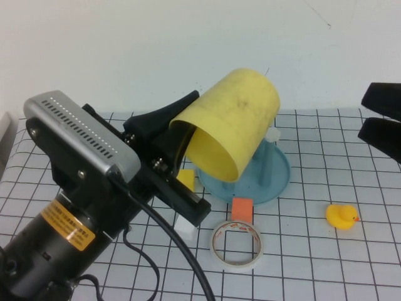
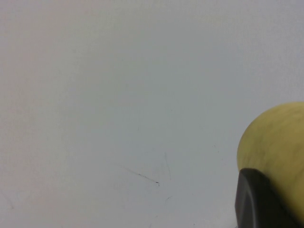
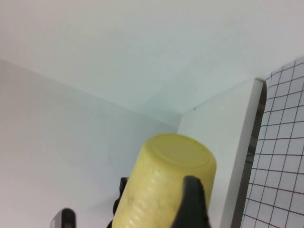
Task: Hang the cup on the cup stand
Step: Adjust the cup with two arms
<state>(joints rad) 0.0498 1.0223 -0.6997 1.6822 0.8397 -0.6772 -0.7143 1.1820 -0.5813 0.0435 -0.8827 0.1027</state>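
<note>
The yellow cup (image 1: 235,119) hangs tilted in the air, its mouth facing down and to the left and its bottom up and to the right. My left gripper (image 1: 183,125) is shut on the cup's rim wall, and one black finger (image 2: 259,199) lies against the cup (image 2: 280,142) in the left wrist view. Just under and behind the cup's mouth stands the blue cup stand (image 1: 279,179), partly hidden by the cup, with one white cap showing. My right gripper (image 1: 380,119) is at the far right edge, open, holding nothing. The right wrist view shows the cup (image 3: 166,180) bottom-on.
On the checked mat near the stand lie an orange block (image 1: 242,208), a small yellow cube (image 1: 186,179), a white block (image 1: 186,229), a tape roll (image 1: 236,246) and a yellow rubber duck (image 1: 341,216). A white wall closes the back.
</note>
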